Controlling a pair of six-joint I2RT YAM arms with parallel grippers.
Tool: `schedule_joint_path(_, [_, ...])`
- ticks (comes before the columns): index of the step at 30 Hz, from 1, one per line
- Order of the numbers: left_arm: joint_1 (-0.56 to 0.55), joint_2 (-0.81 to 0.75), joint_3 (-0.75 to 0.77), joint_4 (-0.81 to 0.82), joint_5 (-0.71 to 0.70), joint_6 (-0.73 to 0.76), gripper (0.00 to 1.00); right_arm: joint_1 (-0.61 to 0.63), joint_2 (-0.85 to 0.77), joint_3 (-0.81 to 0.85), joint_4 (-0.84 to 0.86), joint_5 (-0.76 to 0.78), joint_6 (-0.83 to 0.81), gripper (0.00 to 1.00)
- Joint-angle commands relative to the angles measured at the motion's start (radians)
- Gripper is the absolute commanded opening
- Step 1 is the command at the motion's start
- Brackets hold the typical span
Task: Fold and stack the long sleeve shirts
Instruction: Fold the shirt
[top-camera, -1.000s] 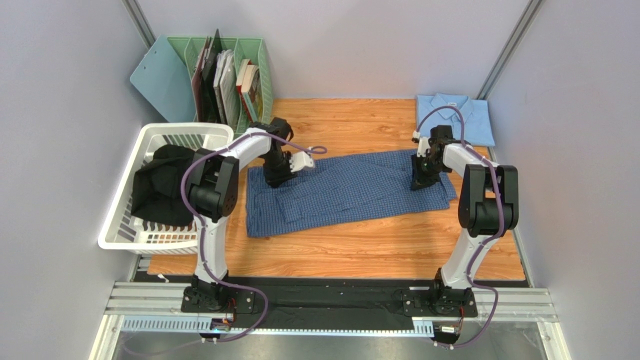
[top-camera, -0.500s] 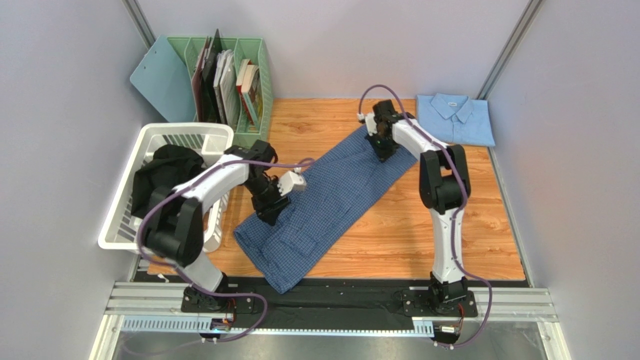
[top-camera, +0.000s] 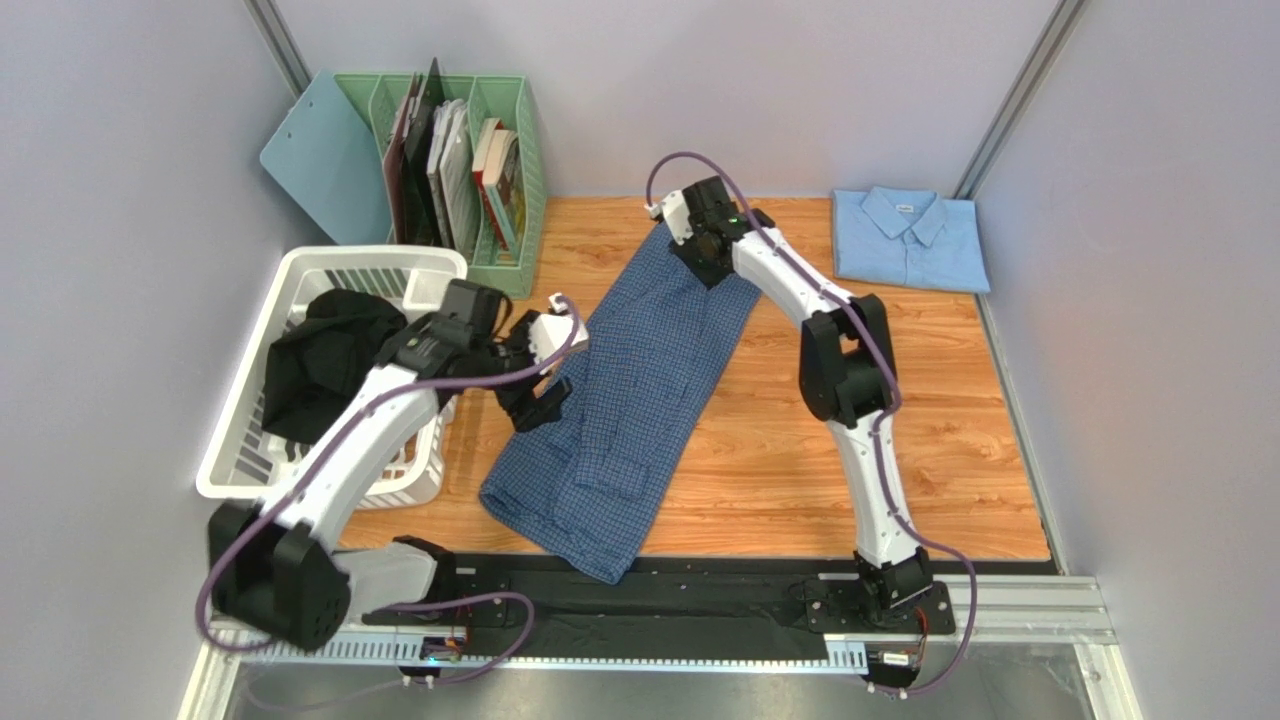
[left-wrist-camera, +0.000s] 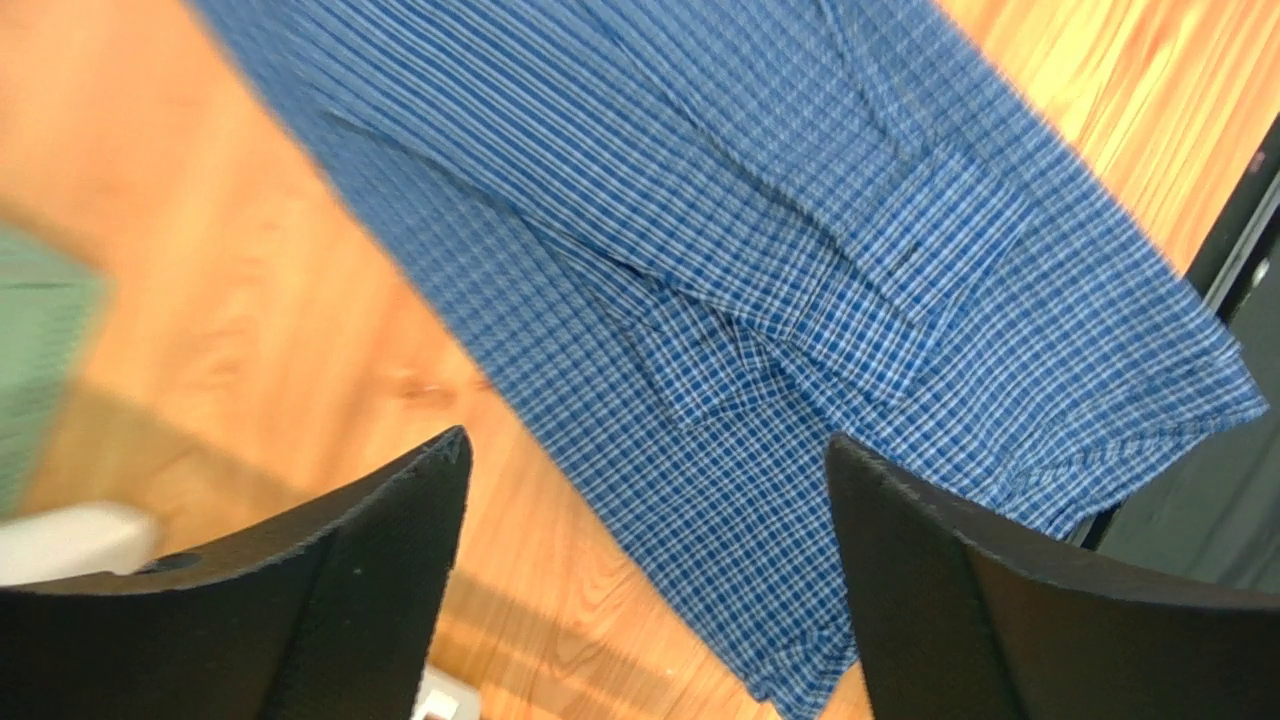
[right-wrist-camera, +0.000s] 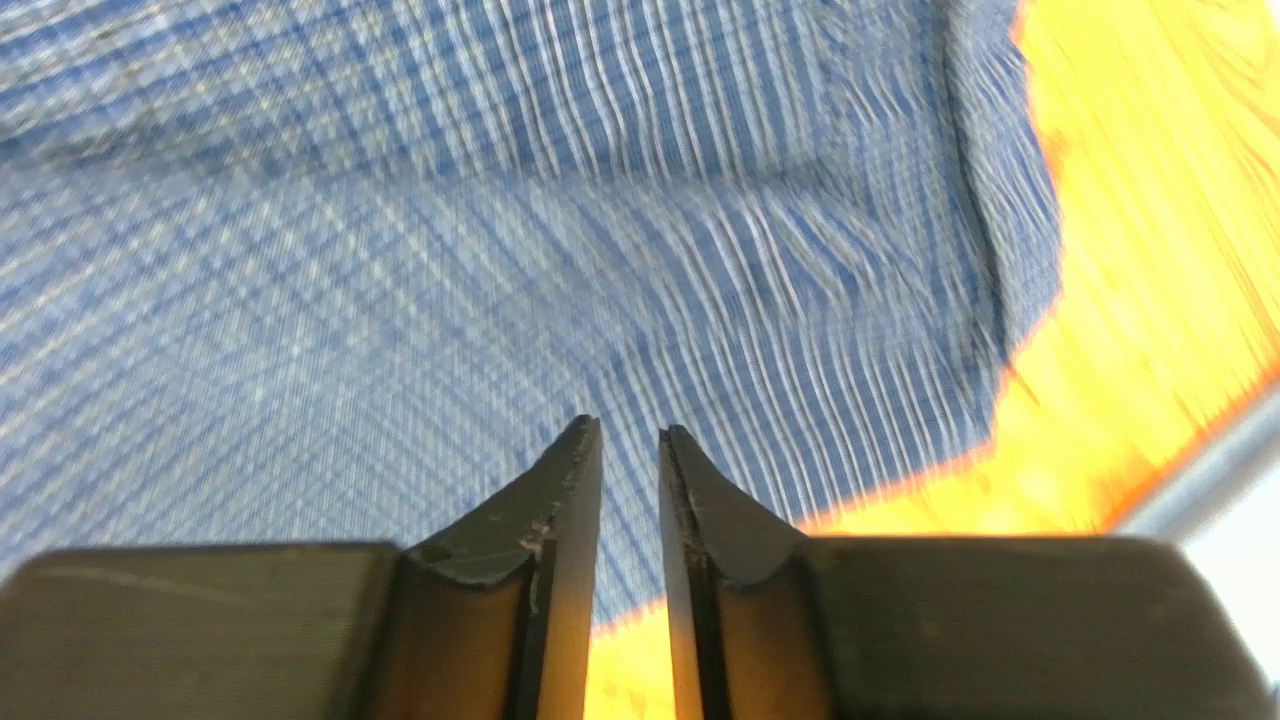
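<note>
The mid-blue checked long sleeve shirt (top-camera: 639, 390) lies folded narrow on the wooden table, running diagonally from the far middle to the near edge. In the left wrist view the checked shirt (left-wrist-camera: 781, 225) lies flat below wide jaws. My left gripper (top-camera: 553, 360) (left-wrist-camera: 643, 438) is open and empty, high above the shirt's left edge. At the shirt's far end, my right gripper (top-camera: 703, 258) (right-wrist-camera: 628, 428) hovers over the cloth (right-wrist-camera: 451, 225) with a narrow gap between its jaws and nothing in it. The pale sky-blue shirt (top-camera: 909, 240) lies folded at the far right.
A white laundry basket (top-camera: 301, 270) holding dark clothing (top-camera: 323, 368) stands at the left. Behind it are a green file rack (top-camera: 504, 105) with books and a teal clipboard (top-camera: 316, 150). A black strip (top-camera: 676, 578) runs along the table's near edge.
The checked shirt has swung from lying crosswise to lying diagonally, near to far. My left gripper opened and let go of it. My right gripper moved to the far middle and parted its jaws slightly.
</note>
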Motion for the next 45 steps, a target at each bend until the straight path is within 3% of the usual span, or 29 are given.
schedule_joint_path(1, [-0.018, 0.247, 0.034, -0.048, -0.043, 0.068, 0.8, -0.039, -0.274, -0.151, 0.05, -0.083, 0.054, 0.26])
schedule_joint_path(3, [-0.044, 0.334, 0.042, -0.028, -0.101, 0.066, 0.74, -0.04, -0.308, -0.199, 0.012, -0.15, 0.101, 0.26])
schedule_joint_path(6, [-0.081, 0.443, 0.051, 0.024, -0.184, 0.034, 0.72, -0.054, -0.337, -0.259, -0.059, -0.257, 0.199, 0.25])
schedule_joint_path(9, [-0.114, 0.514, 0.045, 0.027, -0.237, 0.0, 0.71, -0.108, -0.343, -0.307, -0.103, -0.413, 0.298, 0.24])
schedule_joint_path(12, [-0.18, 0.554, 0.066, 0.025, -0.302, -0.038, 0.63, -0.159, -0.328, -0.337, -0.136, -0.488, 0.375, 0.23])
schedule_joint_path(15, [-0.271, 0.605, 0.114, -0.038, -0.354, -0.122, 0.44, -0.188, -0.319, -0.348, -0.151, -0.482, 0.37, 0.22])
schedule_joint_path(21, [-0.389, 0.692, 0.168, -0.099, -0.292, -0.242, 0.43, -0.205, -0.3, -0.325, -0.2, -0.424, 0.326, 0.22])
schedule_joint_path(27, [-0.43, 0.781, 0.264, -0.024, -0.204, -0.383, 0.43, -0.202, -0.284, -0.325, -0.215, -0.411, 0.297, 0.21])
schedule_joint_path(29, [-0.43, 0.763, 0.273, 0.007, -0.184, -0.4, 0.43, -0.192, -0.262, -0.322, -0.22, -0.42, 0.304, 0.21])
schedule_joint_path(33, [-0.412, 0.572, 0.191, 0.097, 0.027, -0.429, 0.53, -0.171, -0.231, -0.299, -0.275, -0.485, 0.338, 0.2])
schedule_joint_path(38, [-0.332, 0.363, 0.105, 0.139, 0.074, -0.467, 0.54, -0.14, -0.257, -0.418, -0.217, -0.509, 0.379, 0.2])
schedule_joint_path(45, [-0.168, 0.324, 0.086, 0.096, 0.167, -0.458, 0.6, -0.126, -0.146, -0.367, -0.166, -0.431, 0.383, 0.19])
